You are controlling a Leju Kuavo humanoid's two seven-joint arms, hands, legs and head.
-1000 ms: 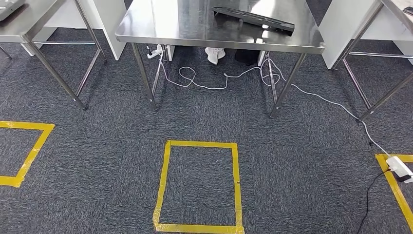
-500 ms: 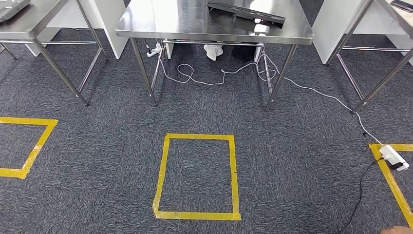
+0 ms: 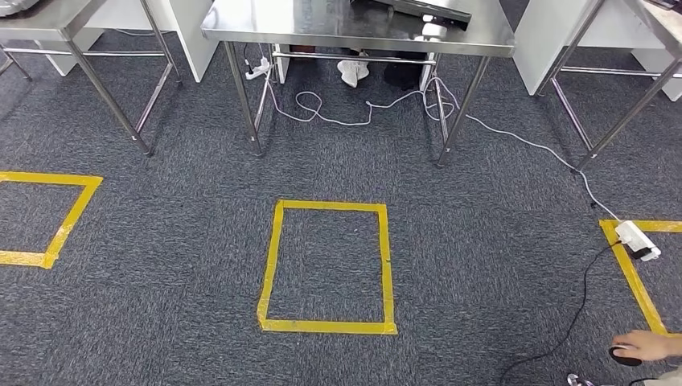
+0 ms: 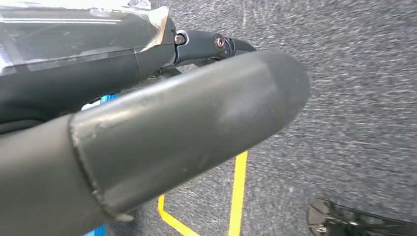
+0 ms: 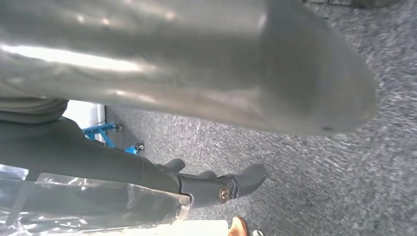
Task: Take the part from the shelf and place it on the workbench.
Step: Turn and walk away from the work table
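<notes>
Head view: part [image 3: 410,10] on workbench [image 3: 322,24] (hands' [image 4: 147,128] grip unclear) far ahead.

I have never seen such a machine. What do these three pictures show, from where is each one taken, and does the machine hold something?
The machine is a walking robot with two arms, each ending in a hand with fingers. The wide picture comes from a camera high on its body, looking forward and down. It shows grey carpet with a yellow tape square, and beyond it a steel table on which a dark flat part lies. A white power strip lies on the floor at the right, and a person's hand reaches in at the lower right corner. The other two pictures come from cameras at the wrists, so they are turned and very close. One shows the left hand, the other the right hand: a thick grey thumb and darker fingers above the carpet. Carpet shows between thumb and fingers, so both hands seem to hold nothing.
</notes>
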